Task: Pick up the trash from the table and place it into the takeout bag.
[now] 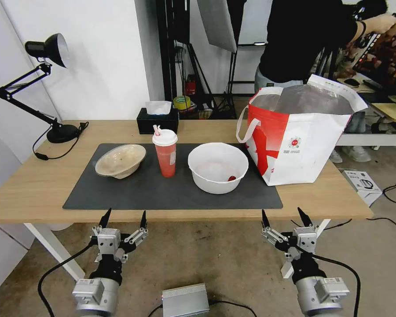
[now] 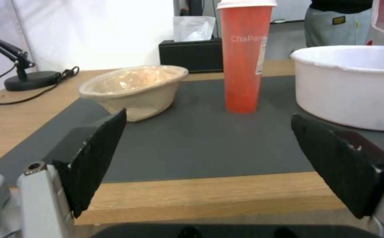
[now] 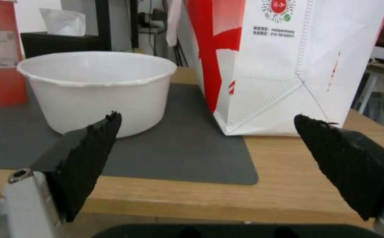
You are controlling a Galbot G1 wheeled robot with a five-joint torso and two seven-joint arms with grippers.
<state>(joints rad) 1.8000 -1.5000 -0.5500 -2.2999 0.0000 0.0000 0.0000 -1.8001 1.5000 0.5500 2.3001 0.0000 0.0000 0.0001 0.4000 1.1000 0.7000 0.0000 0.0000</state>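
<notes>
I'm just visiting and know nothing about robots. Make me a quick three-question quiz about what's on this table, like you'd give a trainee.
1. True or false: the red cup stands on the dark mat between the beige pulp bowl and the white bowl.
2. Which piece of trash sits closest to the takeout bag? A) beige pulp bowl B) red cup C) white bowl
3. Fill in: the left claw and the right claw both hang in front of the table's near edge with fingers ____.

Key: 1 true. 2 C. 3 open; neither holds anything.
</notes>
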